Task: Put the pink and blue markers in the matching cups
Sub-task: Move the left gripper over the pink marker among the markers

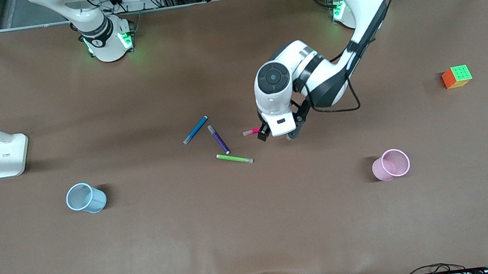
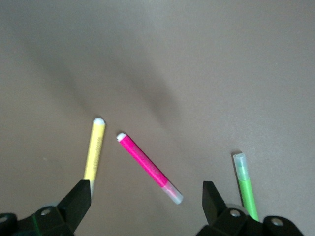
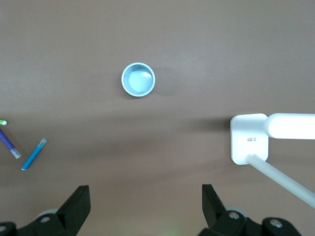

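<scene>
The pink marker lies mid-table, partly hidden under my left gripper. In the left wrist view the pink marker lies flat between the open fingers of the left gripper, which hangs low over it and holds nothing. The blue marker lies toward the right arm's end, apart from it, and also shows in the right wrist view. The light blue cup and the pink cup stand upright near opposite ends. My right gripper is open and empty, high over the table; the blue cup shows below it.
A yellow marker and a green marker lie on either side of the pink one. A purple marker and the green marker lie mid-table. A colour cube and a white lamp base stand near the ends.
</scene>
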Robot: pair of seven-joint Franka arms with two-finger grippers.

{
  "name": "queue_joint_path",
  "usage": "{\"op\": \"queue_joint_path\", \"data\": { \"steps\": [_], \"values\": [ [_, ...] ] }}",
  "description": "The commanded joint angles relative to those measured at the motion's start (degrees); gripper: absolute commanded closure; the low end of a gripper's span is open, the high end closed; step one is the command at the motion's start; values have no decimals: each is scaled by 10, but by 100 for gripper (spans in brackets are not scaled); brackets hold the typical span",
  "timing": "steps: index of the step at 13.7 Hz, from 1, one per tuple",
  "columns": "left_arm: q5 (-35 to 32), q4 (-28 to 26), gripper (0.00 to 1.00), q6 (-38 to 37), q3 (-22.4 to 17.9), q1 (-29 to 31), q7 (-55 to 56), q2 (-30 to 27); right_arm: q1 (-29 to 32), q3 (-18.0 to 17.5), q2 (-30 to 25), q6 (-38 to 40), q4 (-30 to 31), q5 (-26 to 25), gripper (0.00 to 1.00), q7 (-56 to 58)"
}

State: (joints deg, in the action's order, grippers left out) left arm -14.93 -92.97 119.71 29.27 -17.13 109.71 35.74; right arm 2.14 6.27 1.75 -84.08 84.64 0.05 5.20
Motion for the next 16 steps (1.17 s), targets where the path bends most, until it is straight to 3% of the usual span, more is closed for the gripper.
{"op": "queue_joint_path", "data": {
  "steps": [1, 3, 5, 10, 15, 16],
  "values": [
    [-13, 14, 0, 22, -1, -18, 70, 28, 13, -6, 19, 1, -11, 2, 0, 10],
    [-15, 3, 0, 49, -3, -31, 135, 42, 17, -6, 46, 0, -11, 4, 0, 10],
    [-15, -19, 0, 72, -6, -33, 157, 43, 19, -6, 115, -2, -22, 3, 0, 13],
    [-23, -62, 0, 134, -24, -35, 216, 47, 27, -6, 124, 4, -19, -16, 0, 3],
    [-54, -65, 6, 160, -32, -40, 267, 72, 51, -7, 135, 23, -4, 40, 0, -103],
    [-62, -65, 13, 169, -32, -43, 270, 78, 45, -7, 141, 26, 2, 40, 0, -139]
  ]
}}
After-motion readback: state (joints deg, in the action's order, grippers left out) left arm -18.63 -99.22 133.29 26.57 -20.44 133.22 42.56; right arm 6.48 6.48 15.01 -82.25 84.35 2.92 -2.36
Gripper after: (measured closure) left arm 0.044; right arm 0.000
